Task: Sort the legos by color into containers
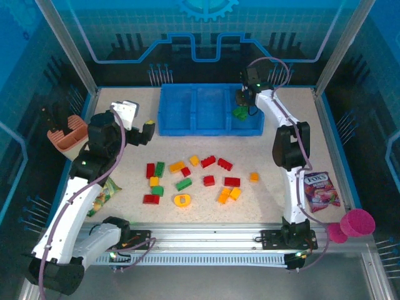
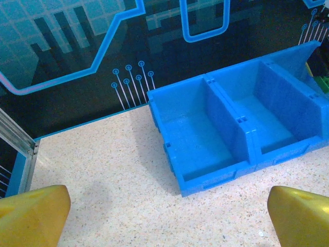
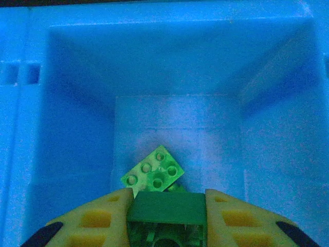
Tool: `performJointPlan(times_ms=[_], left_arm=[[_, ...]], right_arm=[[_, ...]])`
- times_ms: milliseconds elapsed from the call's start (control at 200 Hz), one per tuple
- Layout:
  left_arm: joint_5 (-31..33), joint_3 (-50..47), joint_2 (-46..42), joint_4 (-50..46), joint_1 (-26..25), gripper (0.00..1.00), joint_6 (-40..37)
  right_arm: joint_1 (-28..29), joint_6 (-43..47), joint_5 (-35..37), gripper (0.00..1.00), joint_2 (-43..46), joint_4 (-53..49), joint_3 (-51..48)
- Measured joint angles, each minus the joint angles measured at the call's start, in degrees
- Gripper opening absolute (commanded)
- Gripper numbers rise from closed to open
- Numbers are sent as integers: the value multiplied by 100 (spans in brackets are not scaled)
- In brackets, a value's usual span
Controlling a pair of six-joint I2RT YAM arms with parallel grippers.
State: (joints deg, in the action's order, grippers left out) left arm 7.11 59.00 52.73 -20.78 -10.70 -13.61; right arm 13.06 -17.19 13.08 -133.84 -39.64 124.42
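The blue tray [image 1: 209, 132] with its three containers stands at the back of the table. My right gripper [image 1: 241, 106] hangs over the right-hand compartment [image 3: 205, 144], shut on a dark green lego [image 3: 166, 207]. A lighter green lego [image 3: 153, 172] lies tilted on that compartment's floor just beyond it. Red [image 1: 208, 161], green [image 1: 183, 184] and orange [image 1: 177, 167] legos are scattered over the middle of the table. My left gripper [image 1: 142, 132] is open just left of the tray [image 2: 241, 154], its yellow fingertips [image 2: 33, 213] wide apart with bare table between them.
A beige-and-pink utensil holder [image 1: 67, 132] sits at the far left. One snack packet [image 1: 320, 187] lies at the right, with a magenta cup [image 1: 356, 225] in front of it. Another packet [image 1: 103, 194] lies under my left arm.
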Motion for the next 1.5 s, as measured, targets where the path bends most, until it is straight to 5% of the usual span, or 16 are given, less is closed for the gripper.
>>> performJointPlan(times_ms=[225, 966, 1501], left_arm=[[15, 26, 101, -46, 0, 99, -7], [-127, 11, 125, -33, -55, 99, 149], [-297, -35, 120, -31, -72, 99, 317]], right_arm=[[-11, 131, -55, 51, 168, 61, -267], [431, -935, -293, 67, 4916, 411, -6526], [872, -1825, -304, 64, 5056, 503, -7643]])
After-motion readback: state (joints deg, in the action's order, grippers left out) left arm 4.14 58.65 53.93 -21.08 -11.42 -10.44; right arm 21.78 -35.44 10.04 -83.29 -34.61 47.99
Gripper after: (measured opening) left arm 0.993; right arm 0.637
